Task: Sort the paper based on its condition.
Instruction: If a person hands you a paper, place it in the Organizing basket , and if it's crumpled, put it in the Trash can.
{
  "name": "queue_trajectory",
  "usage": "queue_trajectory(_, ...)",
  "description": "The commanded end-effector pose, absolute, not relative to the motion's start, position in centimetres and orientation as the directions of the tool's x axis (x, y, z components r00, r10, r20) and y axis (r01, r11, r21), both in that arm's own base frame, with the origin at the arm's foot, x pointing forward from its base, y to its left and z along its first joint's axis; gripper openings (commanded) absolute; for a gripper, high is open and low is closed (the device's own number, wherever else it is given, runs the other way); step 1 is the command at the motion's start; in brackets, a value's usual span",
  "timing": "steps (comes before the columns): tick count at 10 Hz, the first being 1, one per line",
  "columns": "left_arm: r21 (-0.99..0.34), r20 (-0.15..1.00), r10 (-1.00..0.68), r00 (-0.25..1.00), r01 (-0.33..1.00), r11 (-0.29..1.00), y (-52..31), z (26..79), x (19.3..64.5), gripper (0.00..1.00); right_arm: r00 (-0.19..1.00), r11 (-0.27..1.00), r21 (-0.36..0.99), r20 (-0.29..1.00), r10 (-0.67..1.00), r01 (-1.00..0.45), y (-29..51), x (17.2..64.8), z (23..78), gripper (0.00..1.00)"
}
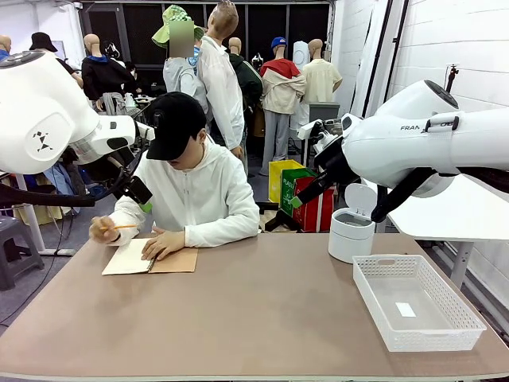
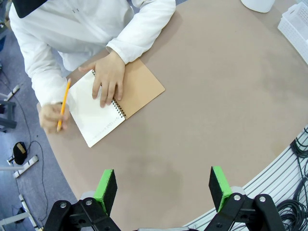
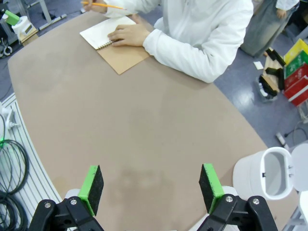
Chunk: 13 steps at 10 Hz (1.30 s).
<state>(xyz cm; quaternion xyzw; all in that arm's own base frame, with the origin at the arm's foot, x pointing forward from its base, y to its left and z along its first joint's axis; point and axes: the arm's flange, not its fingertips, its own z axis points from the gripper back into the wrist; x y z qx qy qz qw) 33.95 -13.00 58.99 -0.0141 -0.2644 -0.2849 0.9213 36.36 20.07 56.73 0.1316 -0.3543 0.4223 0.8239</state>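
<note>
Left gripper point(image 2: 163, 190) and right gripper point(image 3: 151, 188) gape wide over the open table point(image 1: 262, 310). Notebook point(image 1: 131, 259) sits near the far edge, basket point(image 1: 371, 302) at the right.

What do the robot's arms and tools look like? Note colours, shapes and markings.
Both arms are white and rounded. The left arm bears a black geometric logo, the right arm black lettering. The left tool and right tool are black, two-fingered, with green pads.

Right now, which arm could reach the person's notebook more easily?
Likely left: the notebook lies on the table's left side, ahead of the open left gripper. The open right gripper hangs nearer the bin.
</note>
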Motion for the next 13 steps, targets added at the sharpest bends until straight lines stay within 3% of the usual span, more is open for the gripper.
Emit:
queue_trajectory(1,0.125,0.497,-0.519,0.696,0.534,0.836,-12.85,59.03,33.97,1.0,0.396,0.616,-0.089,0.692,0.603,-0.783,19.97,36.42,56.71,1.0)
queue_trajectory(13,0.125,0.497,-0.519,0.696,0.534,0.836,-12.85,59.03,33.97,1.0,0.396,0.616,-0.089,0.692,0.603,-0.783,19.97,36.42,56.71,1.0)
